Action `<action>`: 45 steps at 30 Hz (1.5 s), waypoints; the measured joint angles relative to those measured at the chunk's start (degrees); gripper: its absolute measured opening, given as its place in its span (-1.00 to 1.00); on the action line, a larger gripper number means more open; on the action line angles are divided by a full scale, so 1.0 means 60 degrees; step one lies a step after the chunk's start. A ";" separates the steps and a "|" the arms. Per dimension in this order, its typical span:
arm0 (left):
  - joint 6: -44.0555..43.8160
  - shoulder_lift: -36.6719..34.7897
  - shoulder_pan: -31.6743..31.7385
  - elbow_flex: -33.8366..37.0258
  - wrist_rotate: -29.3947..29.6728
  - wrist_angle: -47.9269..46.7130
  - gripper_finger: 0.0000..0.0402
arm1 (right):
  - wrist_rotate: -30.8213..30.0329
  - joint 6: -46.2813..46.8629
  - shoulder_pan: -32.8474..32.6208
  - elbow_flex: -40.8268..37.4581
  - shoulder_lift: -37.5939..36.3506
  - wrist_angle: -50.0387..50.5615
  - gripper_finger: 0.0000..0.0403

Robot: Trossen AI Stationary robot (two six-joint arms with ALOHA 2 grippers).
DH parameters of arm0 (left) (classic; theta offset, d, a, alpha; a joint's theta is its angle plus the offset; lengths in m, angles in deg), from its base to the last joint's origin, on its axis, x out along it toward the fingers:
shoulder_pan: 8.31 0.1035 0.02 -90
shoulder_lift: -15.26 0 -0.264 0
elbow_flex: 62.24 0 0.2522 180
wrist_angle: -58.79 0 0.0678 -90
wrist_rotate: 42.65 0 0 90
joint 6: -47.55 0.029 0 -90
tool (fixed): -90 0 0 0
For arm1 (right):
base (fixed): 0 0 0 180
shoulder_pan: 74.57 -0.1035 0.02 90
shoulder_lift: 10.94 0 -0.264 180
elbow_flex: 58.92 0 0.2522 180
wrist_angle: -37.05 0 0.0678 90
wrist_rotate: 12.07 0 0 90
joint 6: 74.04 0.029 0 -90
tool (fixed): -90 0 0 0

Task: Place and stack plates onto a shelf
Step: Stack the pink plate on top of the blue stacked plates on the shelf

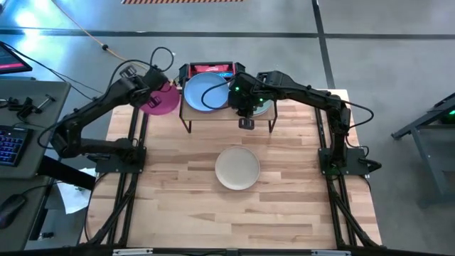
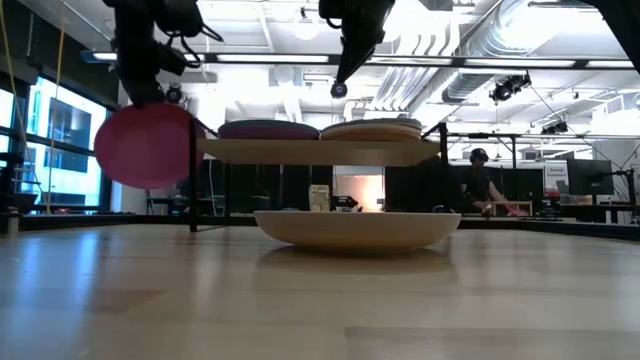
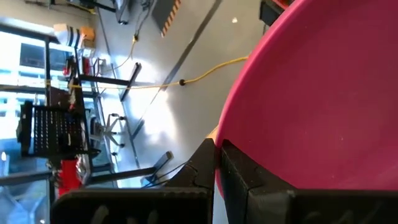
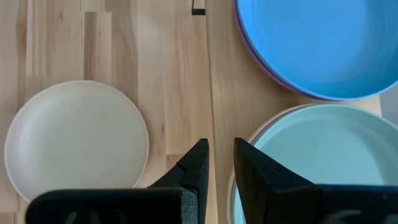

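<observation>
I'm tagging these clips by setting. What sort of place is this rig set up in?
Probably an open robotics lab or industrial workspace, not a home. The low view shows exposed ceiling ducts and a person at a far workbench; the high view shows a bare concrete floor and a keyboard beside the wooden table.

Left pincer (image 1: 158, 91) raised, fingers clamped; right pincer (image 1: 246, 114) raised, fingers slightly parted, empty

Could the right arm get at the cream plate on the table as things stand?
Probably yes: the right gripper hangs empty over the shelf's front edge, and the cream plate lies bare in front of it with nothing between.
</observation>
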 joint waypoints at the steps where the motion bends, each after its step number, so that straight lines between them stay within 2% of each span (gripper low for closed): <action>1: -0.0153 -0.0076 0.0000 0.0000 0.0052 0.0003 -1.00 | 0.0000 0.0038 0.0000 0.0000 0.0000 0.0000 -0.73; 24: -0.2273 -0.1301 -0.0007 -0.0026 0.0049 0.0675 -1.00 | -0.0004 0.0559 -0.0019 0.0000 0.0000 -0.0001 -0.73; 33: -0.2437 -0.1559 -0.0007 -0.1310 -0.0010 0.0688 -1.00 | -0.0004 0.0531 -0.0092 0.0000 0.0000 -0.0004 -0.73; 39: -0.2642 -0.1537 -0.0007 -0.2373 -0.1458 0.0921 -1.00 | -0.0033 0.0531 -0.0261 0.0000 0.0000 0.0010 -0.73; 43: -0.2941 -0.1420 -0.0122 -0.2734 -0.2730 0.1317 -1.00 | -0.0029 0.0527 -0.0425 0.0000 0.0000 0.0181 -0.73; 45: -0.3148 -0.1289 -0.0271 -0.2859 -0.3049 0.1389 -1.00 | -0.0025 0.0479 -0.0507 0.0000 0.0000 0.0366 -0.73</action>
